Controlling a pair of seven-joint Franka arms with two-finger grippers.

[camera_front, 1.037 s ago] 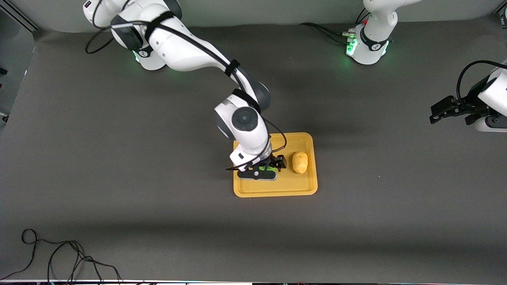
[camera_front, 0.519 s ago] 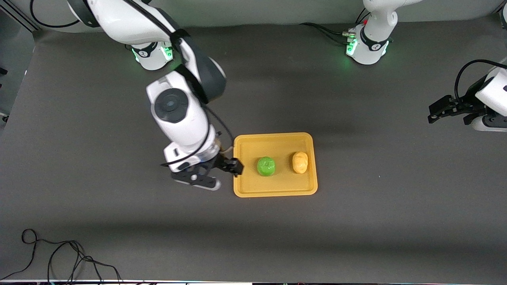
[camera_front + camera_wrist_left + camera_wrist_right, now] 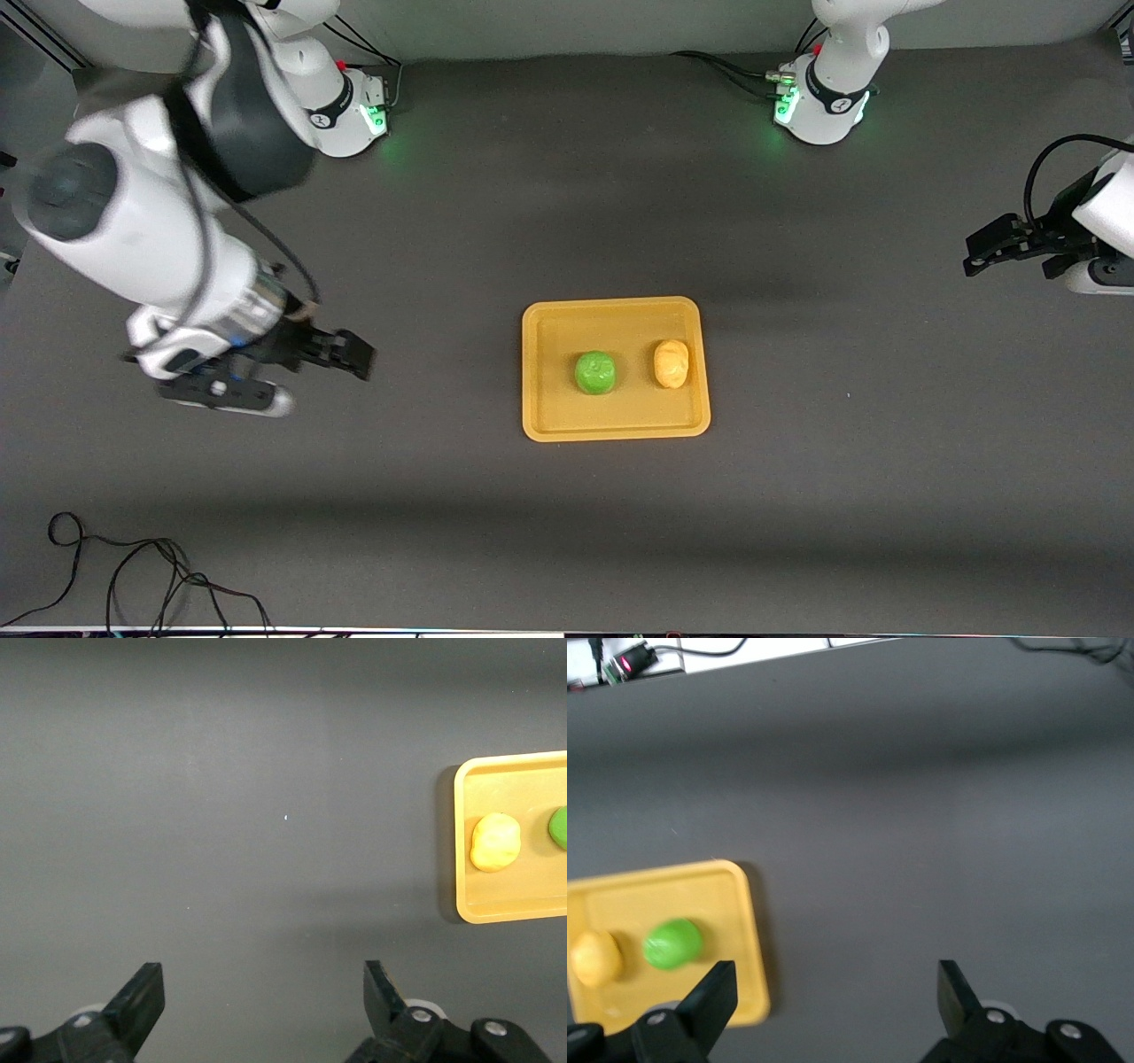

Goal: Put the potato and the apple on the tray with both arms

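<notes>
The orange-yellow tray (image 3: 620, 416) lies mid-table. On it rest the green apple (image 3: 595, 372) and, beside it toward the left arm's end, the yellow-tan potato (image 3: 671, 363). My right gripper (image 3: 357, 359) hangs open and empty over bare table, well off the tray toward the right arm's end. My left gripper (image 3: 974, 255) waits open and empty over the left arm's end of the table. The left wrist view shows the left gripper (image 3: 260, 979), potato (image 3: 494, 842), apple (image 3: 560, 827) and tray (image 3: 462, 877). The right wrist view shows the right gripper (image 3: 834, 979), apple (image 3: 673, 943), potato (image 3: 594, 958) and tray (image 3: 749, 930).
The dark grey table mat (image 3: 797, 496) spreads all round the tray. Loose black cables (image 3: 133, 576) lie near the front camera at the right arm's end. The two green-lit bases (image 3: 819, 102) stand along the edge farthest from the front camera.
My right gripper has let go of the apple on the tray and swung away toward the right arm's end of the table. The left arm has barely moved.
</notes>
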